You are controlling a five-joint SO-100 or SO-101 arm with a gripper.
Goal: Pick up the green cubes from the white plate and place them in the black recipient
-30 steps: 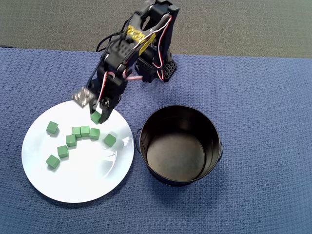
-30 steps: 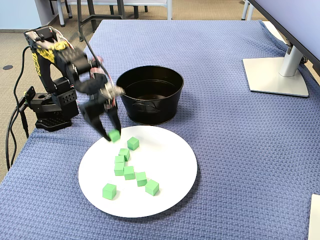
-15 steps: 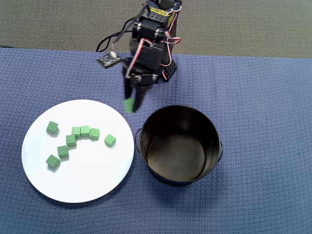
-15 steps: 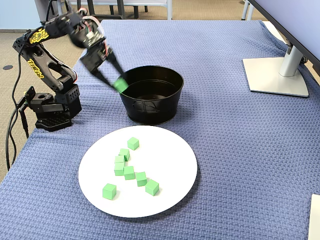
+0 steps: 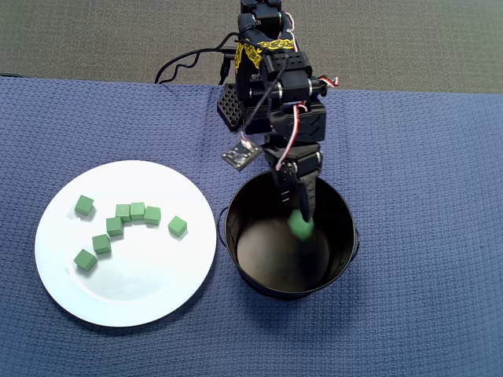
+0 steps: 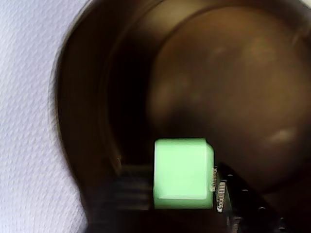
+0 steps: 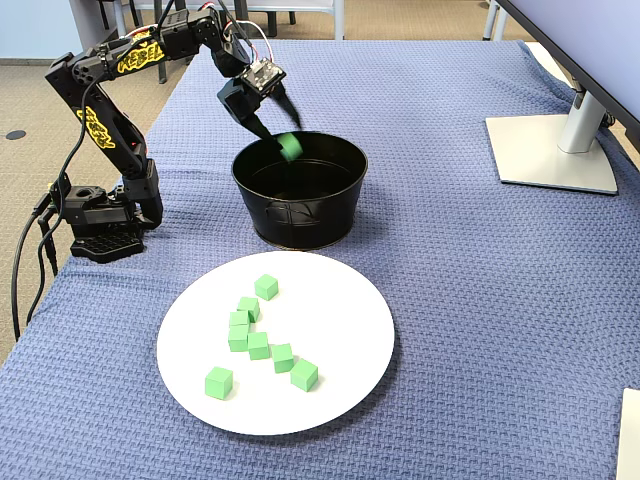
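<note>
The gripper (image 5: 301, 222) hangs over the mouth of the black pot (image 5: 342, 259), its jaws opening to let go of one green cube (image 6: 183, 173); the wrist view shows that cube against the right finger only, with the pot's dark, bare-looking floor beneath. The fixed view puts the cube (image 7: 290, 147) at about rim height, by the far rim of the opening. Eight more green cubes (image 5: 138, 210) lie on the white plate (image 5: 165, 294), well apart from the pot, six bunched in a loose curve, one (image 5: 178, 227) off to the pot side and one off to the opposite side. The step in hand looks like the release. To do it well, the cube should be clearly inside the rim on every side as the jaws part, and a little lower so it drops short and does not bounce off the glossy wall; the jaws should then spread fully, so the cube does not cling to one finger, and the arm should rise straight up to clear the rim. Yellow lettering runs along the arm's (image 7: 100, 120) black links, and it is large enough to read in the fixed view.
</note>
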